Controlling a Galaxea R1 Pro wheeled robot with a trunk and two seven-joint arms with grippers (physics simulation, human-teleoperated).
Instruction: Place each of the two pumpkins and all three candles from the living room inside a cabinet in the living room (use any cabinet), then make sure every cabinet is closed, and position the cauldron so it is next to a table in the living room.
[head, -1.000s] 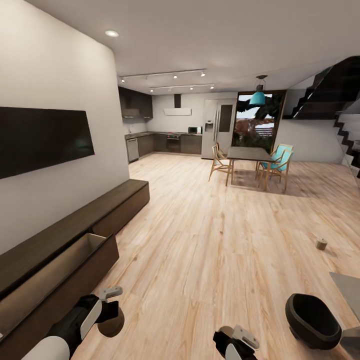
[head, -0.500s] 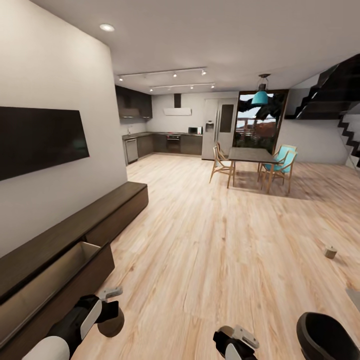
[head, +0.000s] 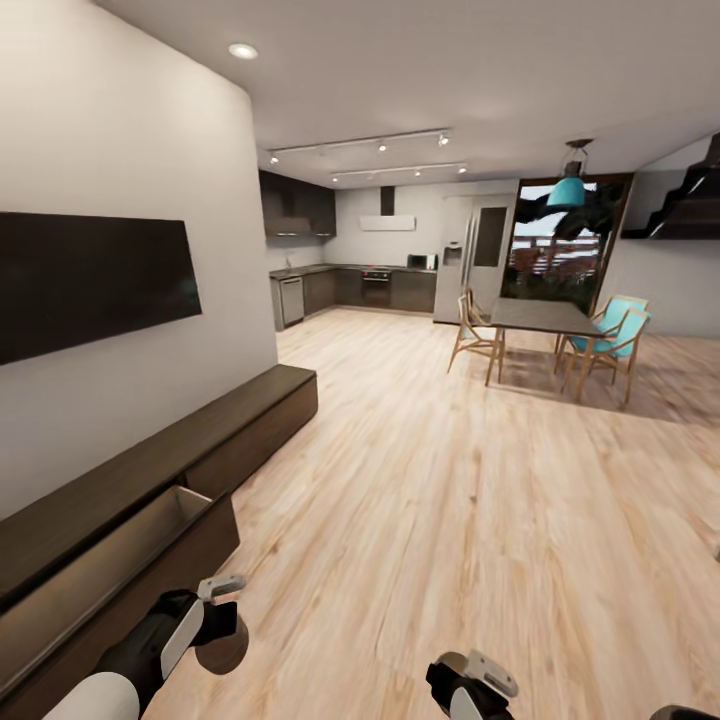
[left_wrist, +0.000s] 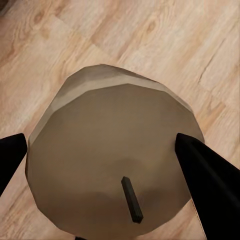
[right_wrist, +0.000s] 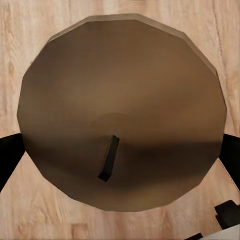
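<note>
**Both grippers carry candles beside the open cabinet**

The left gripper (left_wrist: 107, 150) is clamped on a candle (left_wrist: 112, 150); the right gripper (right_wrist: 120, 150) grips another candle (right_wrist: 120, 110). The cabinet (head: 150, 470) runs along the wall at left, one drawer (head: 120, 560) pulled open

In the left wrist view the candle (left_wrist: 112, 160) covers the floor between the two dark fingers (left_wrist: 212, 187), and both fingers run off the picture's edges, but their tips can be seen. In the right wrist view the other candle (right_wrist: 122, 115) sits between fingers (right_wrist: 7, 157) that show as dark slivers cut by the edges. In the head view the open cabinet (head: 150, 500) drawer is cut off, its inside partly visible.
</note>
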